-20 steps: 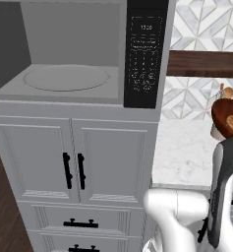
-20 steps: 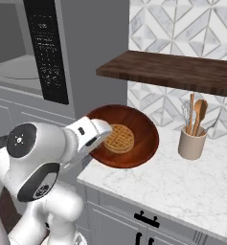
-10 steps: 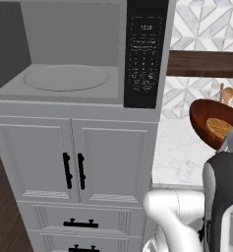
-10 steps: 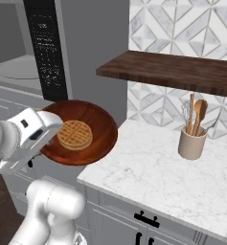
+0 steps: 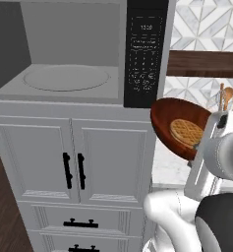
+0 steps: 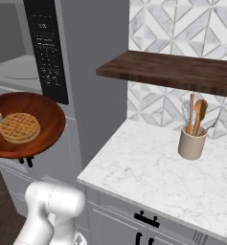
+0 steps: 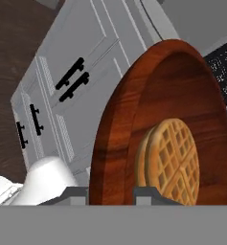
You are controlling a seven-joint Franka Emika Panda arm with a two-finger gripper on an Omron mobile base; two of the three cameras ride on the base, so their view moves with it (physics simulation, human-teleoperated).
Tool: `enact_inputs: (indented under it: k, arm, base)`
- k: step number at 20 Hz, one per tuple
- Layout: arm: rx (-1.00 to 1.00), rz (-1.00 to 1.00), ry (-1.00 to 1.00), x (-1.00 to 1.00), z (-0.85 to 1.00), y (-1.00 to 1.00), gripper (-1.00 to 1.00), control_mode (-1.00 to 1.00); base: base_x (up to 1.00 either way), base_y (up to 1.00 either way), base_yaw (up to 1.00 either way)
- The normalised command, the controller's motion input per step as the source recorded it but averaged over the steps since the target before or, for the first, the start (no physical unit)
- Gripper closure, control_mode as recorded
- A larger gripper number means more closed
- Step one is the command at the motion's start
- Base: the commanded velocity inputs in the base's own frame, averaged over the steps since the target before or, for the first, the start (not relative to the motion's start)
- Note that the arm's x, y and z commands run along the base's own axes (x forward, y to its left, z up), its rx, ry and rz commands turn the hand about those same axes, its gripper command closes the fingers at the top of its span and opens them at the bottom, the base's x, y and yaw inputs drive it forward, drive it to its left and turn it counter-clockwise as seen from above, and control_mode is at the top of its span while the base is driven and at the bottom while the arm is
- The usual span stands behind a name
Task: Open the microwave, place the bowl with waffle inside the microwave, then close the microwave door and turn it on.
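The microwave (image 5: pixel 78 54) stands open, its round turntable (image 5: pixel 66 78) bare and its black control panel (image 5: pixel 146 54) on the right. A dark grey panel at the far left looks like the swung-open microwave door (image 5: pixel 5 49). The reddish-brown bowl (image 5: pixel 173 123) (image 6: pixel 43 112) (image 7: pixel 182 95) hangs in the air just right of and below the control panel, tilted, with the waffle (image 5: pixel 187 132) (image 6: pixel 19 127) (image 7: pixel 170 160) inside. My gripper (image 7: pixel 114 192) (image 5: pixel 206 140) is shut on the bowl's rim, one fingertip on each side of it.
Grey cabinet doors with black handles (image 5: pixel 71 170) and drawers sit under the microwave. To the right lies a marble counter (image 6: pixel 153 167) with a beige utensil cup (image 6: pixel 191 142) of wooden spoons. A dark wooden shelf (image 6: pixel 172 69) hangs above it.
The arm has carried the bowl with the waffle off the counter side and leftward, up to the front of the microwave beside the control panel. The grip stays shut.
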Motion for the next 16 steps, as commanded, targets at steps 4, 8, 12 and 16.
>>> enact_inputs:
  k: [4,8,12,16]
  arm:
    - [-0.01,0.21,-0.01,0.06,0.45,1.00,1.00,-1.00]
    - [0.00,0.17,-0.12,0.18,0.36,0.80,1.00,-1.00]
    - [0.00,0.06,-0.05,0.03,0.01,0.16,1.00,-1.00]
    - [-0.03,0.00,0.02,0.34,0.00,0.14,1.00,-1.00]
  base:
    - [0.00,0.00,0.00]
    - [0.00,0.00,0.00]
    - [0.00,0.00,0.00]
    - [0.00,0.00,0.00]
